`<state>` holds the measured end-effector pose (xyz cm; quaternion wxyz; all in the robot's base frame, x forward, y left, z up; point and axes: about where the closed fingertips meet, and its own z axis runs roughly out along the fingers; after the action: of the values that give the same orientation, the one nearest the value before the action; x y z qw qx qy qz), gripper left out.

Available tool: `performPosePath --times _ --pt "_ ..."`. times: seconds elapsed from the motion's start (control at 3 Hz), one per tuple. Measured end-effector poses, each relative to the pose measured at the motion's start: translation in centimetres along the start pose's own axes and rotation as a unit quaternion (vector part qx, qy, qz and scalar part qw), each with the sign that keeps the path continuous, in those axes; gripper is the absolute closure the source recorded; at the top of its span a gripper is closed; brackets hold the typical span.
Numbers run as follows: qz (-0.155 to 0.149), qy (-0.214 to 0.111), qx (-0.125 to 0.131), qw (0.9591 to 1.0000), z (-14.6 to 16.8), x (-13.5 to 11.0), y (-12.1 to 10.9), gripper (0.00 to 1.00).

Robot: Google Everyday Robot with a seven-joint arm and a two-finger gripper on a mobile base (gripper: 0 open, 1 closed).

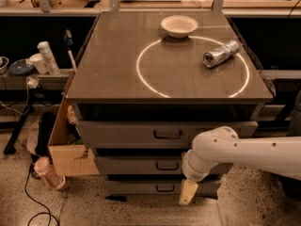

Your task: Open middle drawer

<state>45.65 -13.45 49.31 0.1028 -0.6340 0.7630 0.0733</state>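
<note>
The grey cabinet has three stacked drawers in the camera view. The middle drawer has a flat grey front and a small dark loop handle at its centre; it looks pushed in. My white arm reaches in from the right, bent down in front of the drawers. My gripper hangs low, in front of the bottom drawer, just right of and below the middle drawer's handle. It touches no handle.
The top drawer has a wider handle. On the cabinet top lie a white bowl and a crushed can. An open cardboard box and a bottle stand on the floor at left.
</note>
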Motion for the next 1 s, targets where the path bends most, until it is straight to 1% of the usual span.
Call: performPosePath --times 0.33,0.67,1.0 --pt "-0.001 0.005 -0.002 1.0 2.0 -0.5 -0.5 0.0" --pt "-0.002 0.02 0.01 0.9997 3.5 -0.9 -1.0 0.0" --pt "0.015 0.039 0.041 0.9983 4.6 -1.5 -1.8 0.0"
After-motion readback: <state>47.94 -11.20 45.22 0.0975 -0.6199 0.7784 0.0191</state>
